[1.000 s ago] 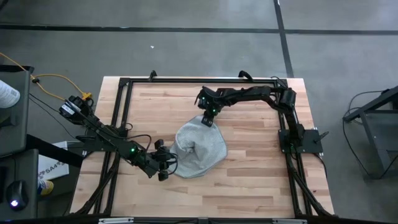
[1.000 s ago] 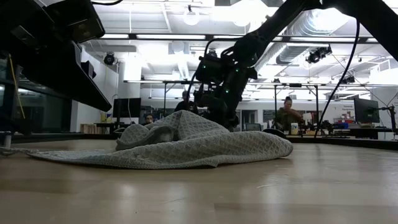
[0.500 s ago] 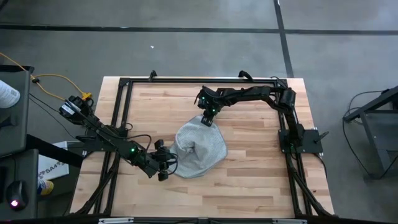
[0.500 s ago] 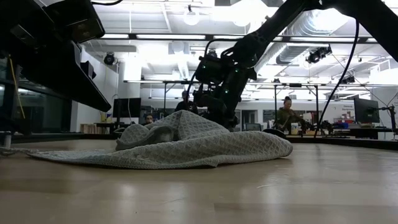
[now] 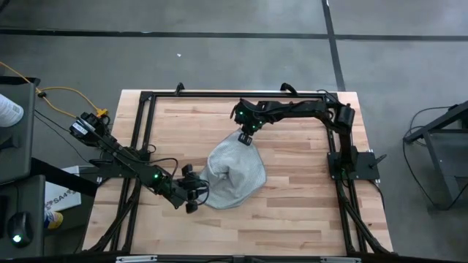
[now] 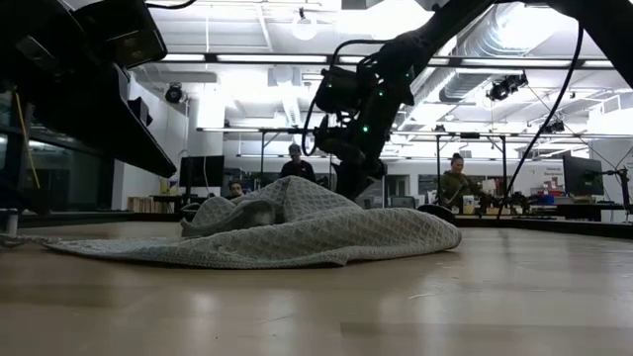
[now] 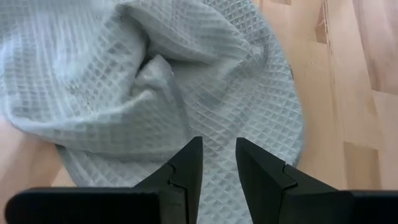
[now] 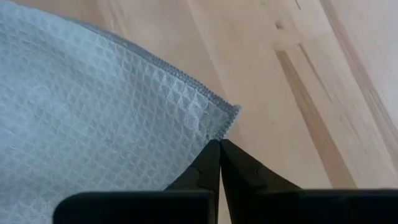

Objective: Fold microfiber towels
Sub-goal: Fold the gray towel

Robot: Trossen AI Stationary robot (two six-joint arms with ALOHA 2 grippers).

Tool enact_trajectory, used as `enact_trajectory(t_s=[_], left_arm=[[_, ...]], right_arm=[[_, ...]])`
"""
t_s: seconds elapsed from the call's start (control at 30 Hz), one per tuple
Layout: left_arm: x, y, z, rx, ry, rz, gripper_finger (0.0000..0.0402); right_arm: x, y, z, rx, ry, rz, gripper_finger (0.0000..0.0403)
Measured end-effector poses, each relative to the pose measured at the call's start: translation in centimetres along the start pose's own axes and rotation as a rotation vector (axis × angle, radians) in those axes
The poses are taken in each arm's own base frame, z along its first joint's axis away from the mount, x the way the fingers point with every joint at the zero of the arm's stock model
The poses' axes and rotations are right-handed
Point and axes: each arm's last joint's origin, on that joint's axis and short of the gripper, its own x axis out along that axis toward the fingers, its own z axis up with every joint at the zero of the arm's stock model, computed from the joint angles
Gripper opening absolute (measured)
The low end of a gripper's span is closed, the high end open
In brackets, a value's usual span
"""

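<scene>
Grey-blue microfiber towel [image 5: 235, 174] is lying bunched up in the middle of the wooden surface [image 5: 292, 212]. The right gripper [image 5: 246, 140] is pinching the towel's far corner, its jaws squeezed tight on the hem. The left gripper [image 5: 196, 199] is sitting at the towel's near edge with its jaws a little apart, holding nothing.

Lab: exposed ducting [image 6: 514, 44], workbenches [image 6: 495, 210], monitor [image 6: 582, 176].

Light grey-blue waffle-textured microfiber towel [image 5: 235, 174], rumpled in a seemingly half-folded heap, mid-table on the wood.
</scene>
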Motion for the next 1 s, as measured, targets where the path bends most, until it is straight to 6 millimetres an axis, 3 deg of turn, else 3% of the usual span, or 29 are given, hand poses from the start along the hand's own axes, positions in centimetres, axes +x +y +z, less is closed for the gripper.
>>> enact_trajectory(t_s=[0.3,0.67,1.0], left_arm=[[0.8,-0.1,-0.9,0.078,0.063,-0.019,0.0097],[2.7,-0.9,-1.0,0.292,0.026,0.134,0.0097],[4.7,-2.0,-1.3,0.38,0.116,0.232,0.0097]], right_arm=[[-0.1,0.2,-0.1,0.007,0.008,0.032,0.0003],[-0.1,0.4,0.0,0.008,0.008,0.063,0.0003],[-0.1,0.5,0.0,0.007,0.008,0.069,0.0003]])
